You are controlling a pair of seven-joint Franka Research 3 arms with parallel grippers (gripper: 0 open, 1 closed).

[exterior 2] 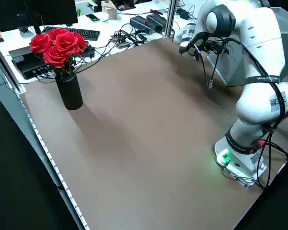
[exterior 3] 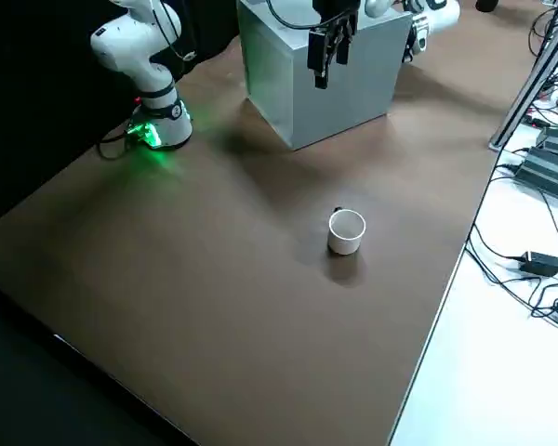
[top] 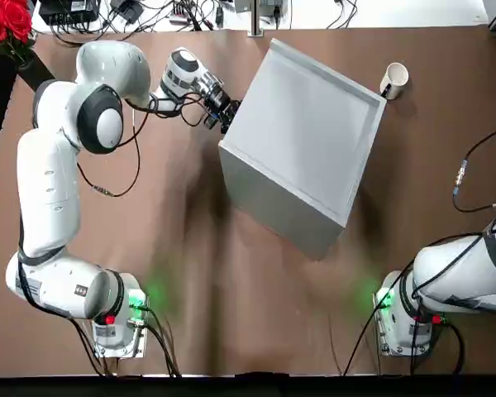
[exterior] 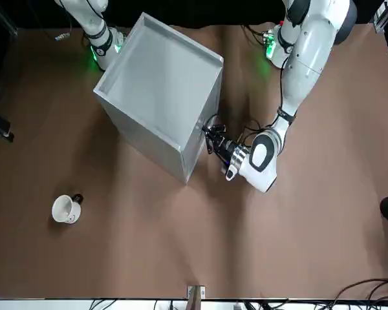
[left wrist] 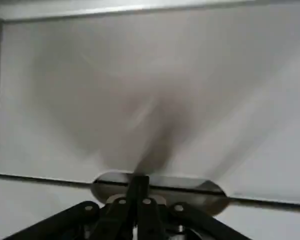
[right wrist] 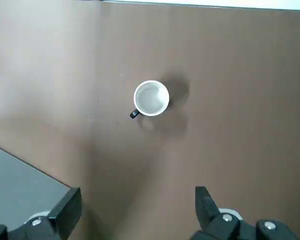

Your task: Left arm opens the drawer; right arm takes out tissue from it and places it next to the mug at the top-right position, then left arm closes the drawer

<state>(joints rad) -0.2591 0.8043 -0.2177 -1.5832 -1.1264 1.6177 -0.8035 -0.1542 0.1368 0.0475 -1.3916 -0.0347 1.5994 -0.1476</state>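
Grey is the cabinet, and at its side facing the left arm we see the left gripper, fingers closed together at the cut-out of the drawer front. The right gripper has its fingers spread, above the table near the cabinet. The mug stands apart from the cabinet's edge, with open brown table around it. Red roses stand in a black vase by the table edge.

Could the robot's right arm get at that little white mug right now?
Probably yes. The right gripper hangs open above the table, with nothing visible between it and the white mug. The left gripper is out of the way, at the grey cabinet's far side.
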